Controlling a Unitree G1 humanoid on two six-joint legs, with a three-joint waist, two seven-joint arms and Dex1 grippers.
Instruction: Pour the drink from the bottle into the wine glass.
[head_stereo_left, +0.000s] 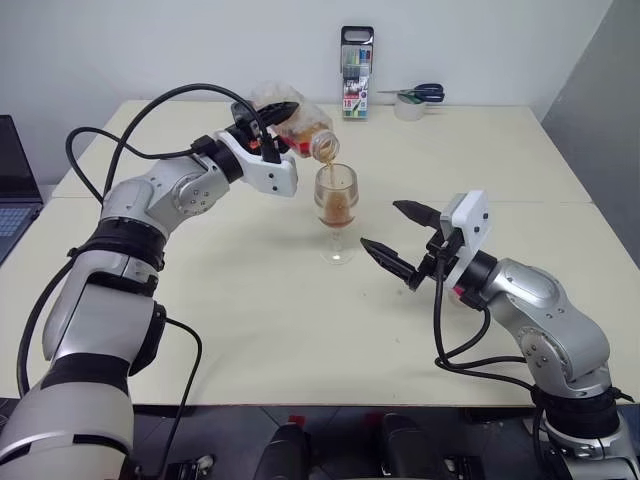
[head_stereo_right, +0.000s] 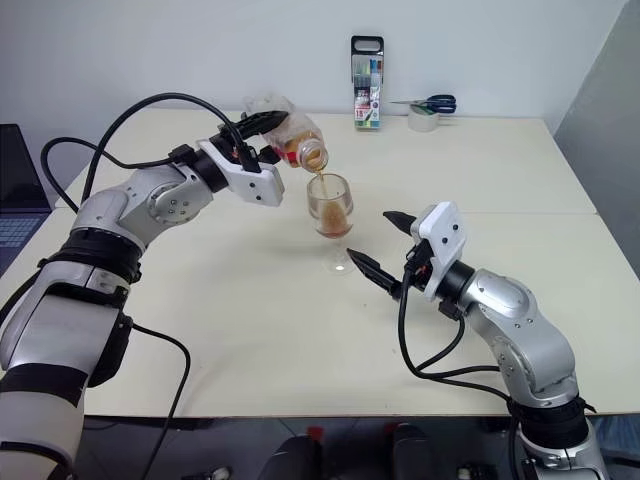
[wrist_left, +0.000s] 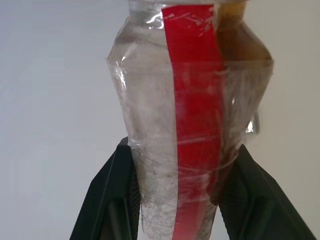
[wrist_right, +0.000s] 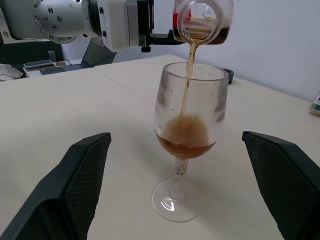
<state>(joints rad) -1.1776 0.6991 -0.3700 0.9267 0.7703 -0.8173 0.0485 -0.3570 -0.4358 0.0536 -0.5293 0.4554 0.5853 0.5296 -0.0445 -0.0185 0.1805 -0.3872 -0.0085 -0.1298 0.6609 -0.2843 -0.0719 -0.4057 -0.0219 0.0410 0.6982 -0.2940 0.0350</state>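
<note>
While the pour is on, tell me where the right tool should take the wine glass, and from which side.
Probably the stem, just under the bowl of the wine glass, approached level from the right tool's own side. The glass stands upright on its foot, the stem is thin enough for the open fingers, and the bottle in the left tool blocks the rim from above.

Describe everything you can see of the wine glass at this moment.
The wine glass is clear, with a rounded bowl, short stem and round foot, standing upright on the cream table. Amber drink fills its lower bowl, and a thin stream falls in from the tilted bottle just above. The open right gripper sits beside it, not touching.
</note>
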